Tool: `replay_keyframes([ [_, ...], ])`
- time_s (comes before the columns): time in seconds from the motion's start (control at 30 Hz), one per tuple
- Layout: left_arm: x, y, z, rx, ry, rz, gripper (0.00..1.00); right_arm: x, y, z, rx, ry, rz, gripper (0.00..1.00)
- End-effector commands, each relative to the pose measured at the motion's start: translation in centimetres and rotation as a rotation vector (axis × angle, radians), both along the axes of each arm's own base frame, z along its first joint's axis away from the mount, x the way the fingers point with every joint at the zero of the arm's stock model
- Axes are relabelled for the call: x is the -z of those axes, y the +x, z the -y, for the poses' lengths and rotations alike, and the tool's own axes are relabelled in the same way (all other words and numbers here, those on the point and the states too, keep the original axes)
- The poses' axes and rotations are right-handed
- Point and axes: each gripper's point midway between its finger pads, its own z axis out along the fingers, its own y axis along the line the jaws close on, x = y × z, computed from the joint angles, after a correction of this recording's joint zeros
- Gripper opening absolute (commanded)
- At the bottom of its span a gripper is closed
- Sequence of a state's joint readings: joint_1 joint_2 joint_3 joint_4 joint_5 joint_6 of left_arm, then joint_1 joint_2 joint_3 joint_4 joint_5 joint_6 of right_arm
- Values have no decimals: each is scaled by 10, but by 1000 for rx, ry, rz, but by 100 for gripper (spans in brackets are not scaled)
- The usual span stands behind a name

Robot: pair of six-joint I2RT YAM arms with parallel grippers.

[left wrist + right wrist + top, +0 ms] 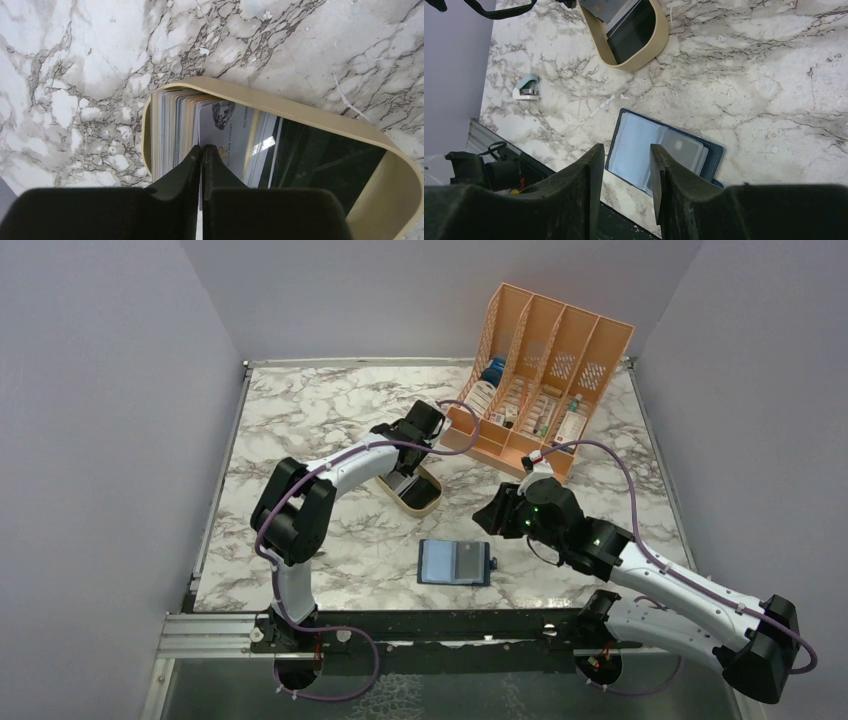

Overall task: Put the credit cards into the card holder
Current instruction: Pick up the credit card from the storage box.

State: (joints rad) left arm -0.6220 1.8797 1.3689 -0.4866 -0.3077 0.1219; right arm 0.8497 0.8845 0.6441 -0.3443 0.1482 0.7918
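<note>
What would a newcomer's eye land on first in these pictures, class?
Probably the peach-orange slotted file rack at the far right of the marble table. Next, the beige rounded tin left of centre, where the left jaws pinch one of the thin upright credit cards, and the open navy-blue card holder near the front edge, by the right arm's open jaws.

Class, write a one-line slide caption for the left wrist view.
Left claw pinching one of the credit cards standing in the gold tin on the marble table.

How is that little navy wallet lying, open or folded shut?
Open. The card holder lies spread flat on the marble table, with its clear sleeve pages facing up.
</note>
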Motion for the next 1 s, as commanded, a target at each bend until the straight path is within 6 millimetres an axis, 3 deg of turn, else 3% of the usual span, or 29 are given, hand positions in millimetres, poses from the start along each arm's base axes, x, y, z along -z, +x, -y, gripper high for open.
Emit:
replay_keyframes([
  [0.0, -13, 5, -1, -10, 5, 7, 0, -5, -1, -2, -3, 31, 10, 39],
  [0.2, -33, -4, 11, -24, -84, -38, 0, -4, -4, -5, -22, 36, 0, 39],
  [0.47, -69, -17, 30, -63, -259, -52, 0, 19, -16, -5, -50, 16, -81, 39],
  [0.97, -98, -99, 93, 5, -818, -294, 0, 83, -32, -11, -82, -123, -316, 32],
])
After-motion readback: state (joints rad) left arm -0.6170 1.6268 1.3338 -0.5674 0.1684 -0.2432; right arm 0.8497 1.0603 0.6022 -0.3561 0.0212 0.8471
